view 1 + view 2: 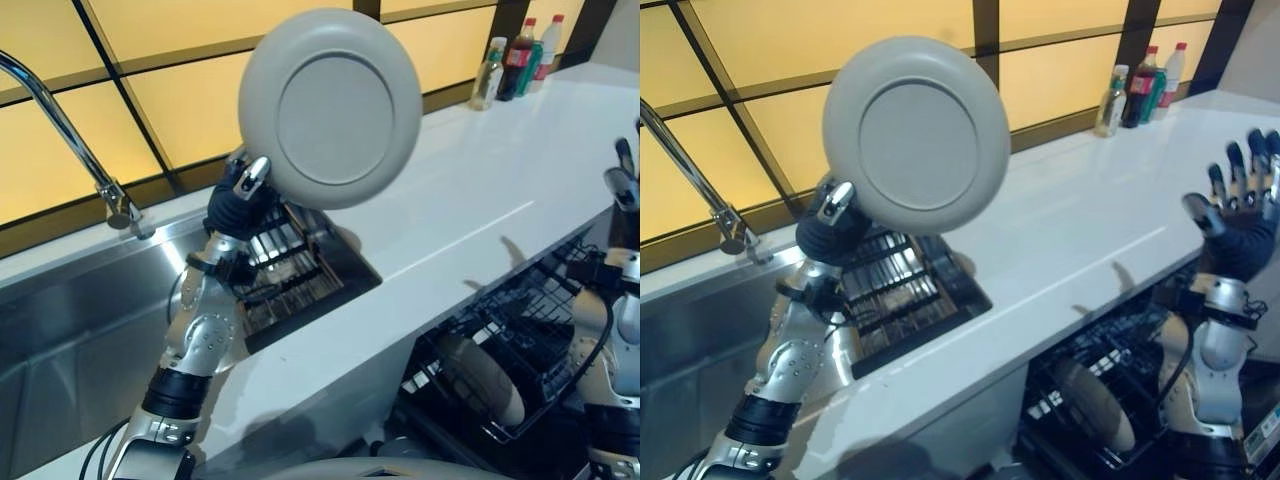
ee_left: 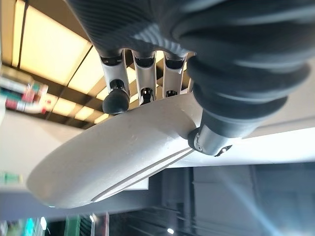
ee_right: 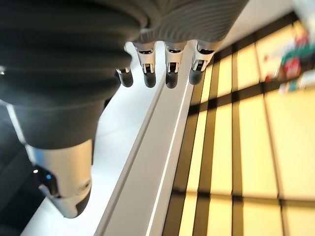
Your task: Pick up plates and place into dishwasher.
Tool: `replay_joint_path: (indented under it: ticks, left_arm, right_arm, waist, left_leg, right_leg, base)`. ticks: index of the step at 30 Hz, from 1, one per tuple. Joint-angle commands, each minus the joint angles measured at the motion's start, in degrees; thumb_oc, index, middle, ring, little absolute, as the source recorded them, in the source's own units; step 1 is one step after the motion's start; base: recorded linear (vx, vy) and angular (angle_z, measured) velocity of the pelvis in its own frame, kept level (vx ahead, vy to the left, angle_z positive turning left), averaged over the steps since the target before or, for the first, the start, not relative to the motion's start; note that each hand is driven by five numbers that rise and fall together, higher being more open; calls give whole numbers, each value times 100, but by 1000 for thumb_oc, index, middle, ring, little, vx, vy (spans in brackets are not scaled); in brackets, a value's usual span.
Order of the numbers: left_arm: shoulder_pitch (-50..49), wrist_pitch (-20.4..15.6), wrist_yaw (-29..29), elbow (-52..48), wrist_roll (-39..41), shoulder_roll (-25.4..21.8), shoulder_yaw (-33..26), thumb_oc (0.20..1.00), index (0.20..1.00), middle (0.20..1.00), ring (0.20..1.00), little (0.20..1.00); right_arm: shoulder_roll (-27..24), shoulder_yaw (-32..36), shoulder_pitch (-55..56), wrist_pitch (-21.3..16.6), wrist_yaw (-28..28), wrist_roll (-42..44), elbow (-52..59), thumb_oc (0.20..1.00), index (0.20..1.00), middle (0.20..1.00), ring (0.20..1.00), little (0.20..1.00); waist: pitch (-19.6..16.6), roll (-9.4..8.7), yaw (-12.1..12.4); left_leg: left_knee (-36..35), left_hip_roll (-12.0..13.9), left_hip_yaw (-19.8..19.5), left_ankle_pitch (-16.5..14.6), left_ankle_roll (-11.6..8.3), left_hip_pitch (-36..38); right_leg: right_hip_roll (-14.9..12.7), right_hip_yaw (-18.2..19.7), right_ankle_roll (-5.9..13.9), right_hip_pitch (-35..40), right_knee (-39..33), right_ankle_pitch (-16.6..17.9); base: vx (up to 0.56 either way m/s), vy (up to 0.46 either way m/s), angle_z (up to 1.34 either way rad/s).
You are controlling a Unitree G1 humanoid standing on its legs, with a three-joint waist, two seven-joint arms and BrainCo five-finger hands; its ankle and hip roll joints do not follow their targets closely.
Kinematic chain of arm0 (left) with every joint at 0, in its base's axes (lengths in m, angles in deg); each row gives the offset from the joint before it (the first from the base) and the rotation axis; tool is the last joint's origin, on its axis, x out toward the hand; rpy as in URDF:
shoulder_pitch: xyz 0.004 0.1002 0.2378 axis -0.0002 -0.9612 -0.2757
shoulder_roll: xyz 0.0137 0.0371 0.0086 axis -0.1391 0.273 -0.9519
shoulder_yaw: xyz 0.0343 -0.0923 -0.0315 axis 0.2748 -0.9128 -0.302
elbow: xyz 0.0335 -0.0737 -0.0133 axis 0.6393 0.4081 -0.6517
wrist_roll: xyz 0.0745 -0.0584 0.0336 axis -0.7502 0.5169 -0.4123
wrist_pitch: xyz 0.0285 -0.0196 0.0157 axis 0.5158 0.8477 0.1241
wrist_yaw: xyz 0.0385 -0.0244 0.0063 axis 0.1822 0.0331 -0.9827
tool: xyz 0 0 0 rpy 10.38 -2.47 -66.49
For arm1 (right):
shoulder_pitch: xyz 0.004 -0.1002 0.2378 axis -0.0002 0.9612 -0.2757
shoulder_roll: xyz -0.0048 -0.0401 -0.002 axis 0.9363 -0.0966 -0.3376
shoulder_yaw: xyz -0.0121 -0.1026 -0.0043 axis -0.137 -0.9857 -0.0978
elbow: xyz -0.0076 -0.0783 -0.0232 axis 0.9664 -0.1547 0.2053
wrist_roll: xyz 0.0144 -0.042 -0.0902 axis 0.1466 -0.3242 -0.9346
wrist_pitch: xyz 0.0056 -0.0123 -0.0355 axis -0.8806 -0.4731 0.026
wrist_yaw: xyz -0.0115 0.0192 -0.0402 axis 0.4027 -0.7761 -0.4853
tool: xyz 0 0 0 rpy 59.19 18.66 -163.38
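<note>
A round grey plate (image 1: 330,107) is held upright in the air above the sink's drying rack, its underside facing me. My left hand (image 1: 243,195) grips its lower left rim, thumb on one face and fingers on the other; the left wrist view shows the plate (image 2: 118,157) pinched between thumb and fingertips (image 2: 116,101). My right hand (image 1: 1238,205) is raised at the right, above the dishwasher's black wire rack (image 1: 1110,390), fingers spread and empty. Another plate (image 1: 1095,405) stands in that rack.
A steel sink (image 1: 70,320) with a tall tap (image 1: 60,130) lies at the left, with a dark slatted rack (image 1: 300,270) in it. The white counter (image 1: 480,190) runs to the right, with several bottles (image 1: 515,65) at its far end.
</note>
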Motion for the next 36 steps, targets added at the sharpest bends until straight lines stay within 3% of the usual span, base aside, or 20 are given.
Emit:
replay_joint_path:
  ticks: [1, 4, 9, 18, 36]
  left_arm:
    - [81, 37, 387, -352, 262, -194, 229, 200, 200, 200, 200, 200]
    - [121, 88, 595, -77, 161, -138, 432, 200, 200, 200, 200, 200]
    - [109, 85, 835, 170, 158, -206, 601, 200, 200, 200, 200, 200]
    - [127, 67, 926, 318, 237, -337, 545, 200, 200, 200, 200, 200]
    - [-114, 79, 932, 618, 528, -11, 227, 200, 200, 200, 200, 200]
  right_arm:
    - [-44, -371, -597, 900, -1209, 1019, 85, 1000, 1000, 1000, 1000, 1000]
    - [117, -930, -859, 1828, -1762, 1995, -230, 1000, 1000, 1000, 1000, 1000]
    - [419, -1405, -1040, 2363, -1850, 2537, -482, 1000, 1000, 1000, 1000, 1000]
    - [547, -1324, -1058, 2564, -1910, 3101, -584, 1000, 1000, 1000, 1000, 1000]
    - [1026, -1067, -677, 2707, -3170, 4512, -3, 1000, 1000, 1000, 1000, 1000]
  waist:
    - [-100, -345, 230]
    - [-144, -396, 319]
    - [-194, -423, 444]
    - [-222, -456, 508]
    - [-231, -474, 493]
  left_leg:
    - [343, -154, -202, 3, 277, -477]
    - [396, -160, -206, -6, 279, -518]
    - [474, -145, -235, -14, 287, -555]
    - [502, -137, -323, -27, 308, -571]
    - [498, -94, -242, 3, 325, -591]
  right_leg:
    - [-193, 295, 539, 224, -262, 537]
    - [-222, 198, 522, 220, -240, 510]
    - [-240, 78, 481, 263, -254, 461]
    - [-202, 48, 441, 292, -218, 405]
    - [-151, 41, 402, 272, -257, 332]
  base:
    - [-33, -23, 3]
    - [-19, -42, 15]
    - [15, -43, 17]
    - [16, -16, 9]
    - [10, -8, -4]
